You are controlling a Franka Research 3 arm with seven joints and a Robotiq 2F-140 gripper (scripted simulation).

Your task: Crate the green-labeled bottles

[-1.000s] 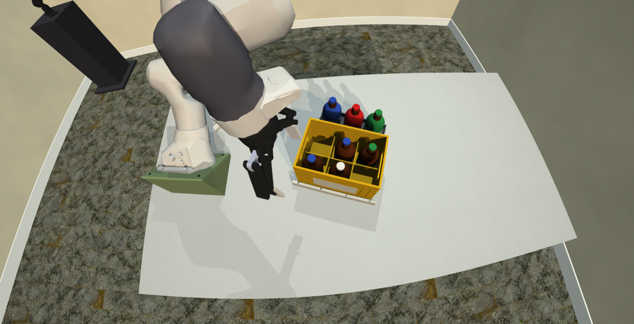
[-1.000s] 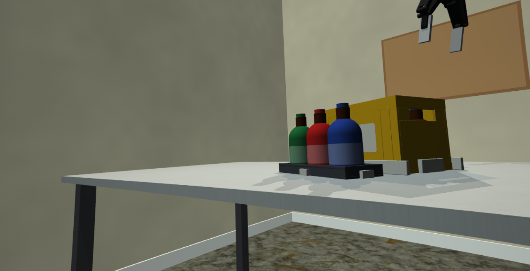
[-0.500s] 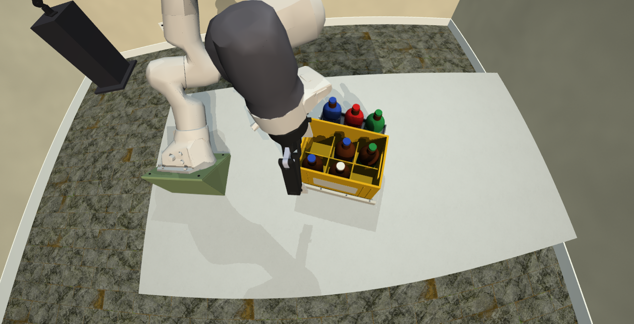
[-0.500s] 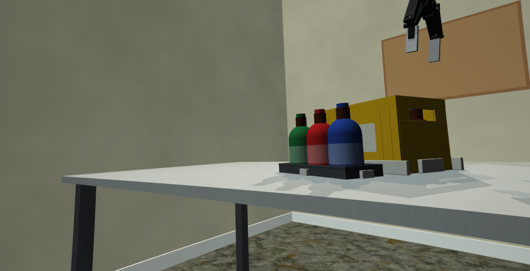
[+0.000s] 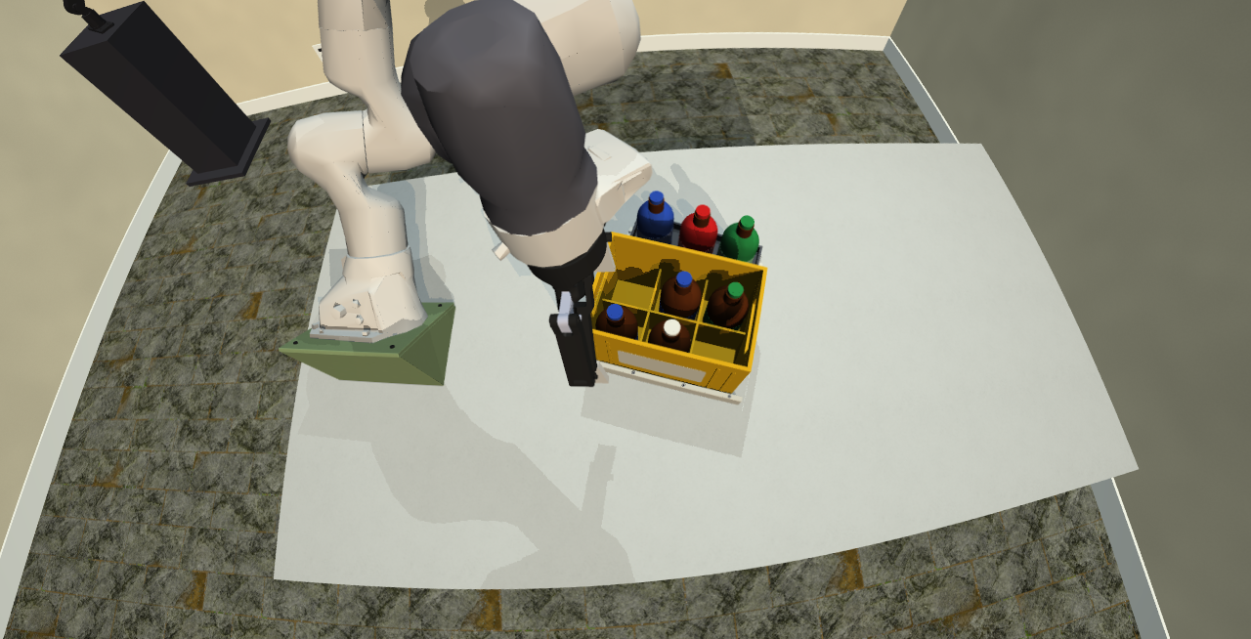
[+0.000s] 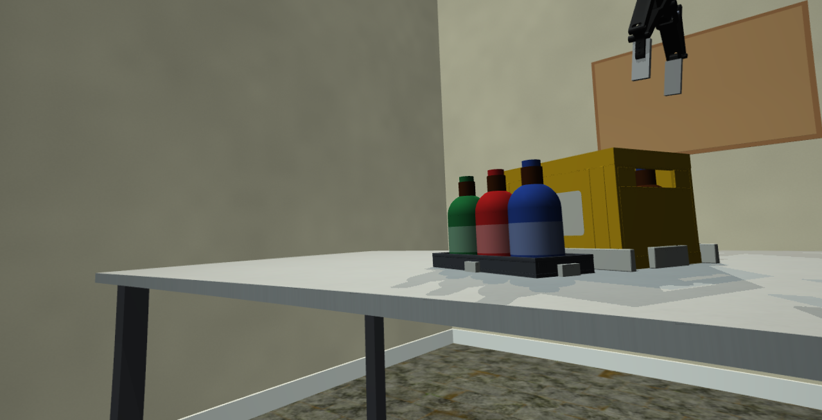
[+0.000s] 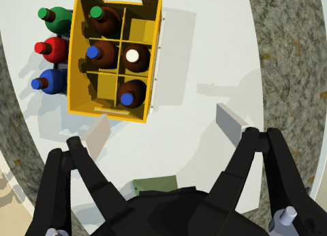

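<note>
The green-labeled bottle point(image 5: 741, 241) point(image 6: 463, 216) point(image 7: 58, 20) stands upright on the dark tray point(image 6: 499, 266), beside a red bottle point(image 5: 699, 231) point(image 6: 492, 210) point(image 7: 56, 50) and a blue bottle point(image 5: 655, 220) point(image 6: 534, 210) point(image 7: 52, 81). The yellow crate point(image 5: 725, 374) point(image 6: 603, 205) point(image 7: 76, 76) stands level alongside, with brown bottles in its cells. Two cells are empty: back left and front right in the top view. My gripper point(image 6: 657, 85) point(image 7: 162, 118) is open and empty, high above the table at the crate's left end in the top view; its far finger is hidden there.
In the crate are two blue-capped bottles point(image 7: 102, 54) point(image 7: 134, 93), a white-capped one point(image 7: 136, 60) and a green-capped one point(image 7: 107, 22). Low pale strips point(image 5: 682, 384) point(image 6: 669, 255) flank the crate. The arm's green base block point(image 5: 375, 363) point(image 7: 157, 183) is left of the crate in the top view.
</note>
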